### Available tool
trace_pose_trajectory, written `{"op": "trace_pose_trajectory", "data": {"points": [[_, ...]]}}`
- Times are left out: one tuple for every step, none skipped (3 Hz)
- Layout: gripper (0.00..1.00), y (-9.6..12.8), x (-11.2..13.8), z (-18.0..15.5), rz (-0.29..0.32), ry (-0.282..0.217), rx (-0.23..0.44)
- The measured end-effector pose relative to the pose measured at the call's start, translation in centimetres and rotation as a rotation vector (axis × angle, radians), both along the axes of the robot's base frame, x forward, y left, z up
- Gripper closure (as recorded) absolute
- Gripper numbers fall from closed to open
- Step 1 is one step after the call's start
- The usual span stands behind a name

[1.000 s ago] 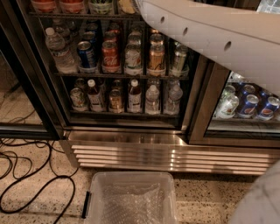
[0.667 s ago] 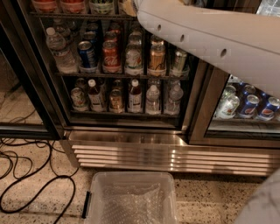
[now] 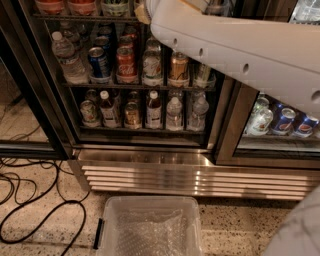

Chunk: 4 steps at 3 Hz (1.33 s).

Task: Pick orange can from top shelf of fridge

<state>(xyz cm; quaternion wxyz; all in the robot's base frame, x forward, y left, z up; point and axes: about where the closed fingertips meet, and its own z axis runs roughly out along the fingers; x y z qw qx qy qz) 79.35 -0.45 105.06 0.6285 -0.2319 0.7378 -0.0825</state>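
Claw unseen beyond the white arm point(image 3: 240, 55), drinks point(image 3: 82, 6) on the top shelf point(image 3: 90, 18) cut off above.

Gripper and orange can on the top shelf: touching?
Cannot tell. In the camera view only a sliver of the gripper shows at the top edge, by the end of the arm; the orange can on the top shelf is cropped there too.

Arm point(image 3: 240, 55) crosses fridge point(image 3: 150, 170); jaws at top shelf point(image 3: 75, 18).

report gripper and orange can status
Gripper out of view, above frame top. Orange-copper metal can on dark wire top shelf, barely showing. White arm crosses glass-door fridge.
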Motion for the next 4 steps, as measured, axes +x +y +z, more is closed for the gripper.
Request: {"op": "trace_pose_trajectory", "data": {"points": [[0.22, 2.0, 0.1, 0.3, 0.046, -0.012, 0.128], [0.22, 4.4, -0.1, 1.8, 0.142, -0.04, 0.243], [0.26, 5.3, -0.1, 3.7, 0.196, -0.072, 0.306], [0.27, 5.2, 0.0, 4.8, 0.21, -0.093, 0.335]]}}
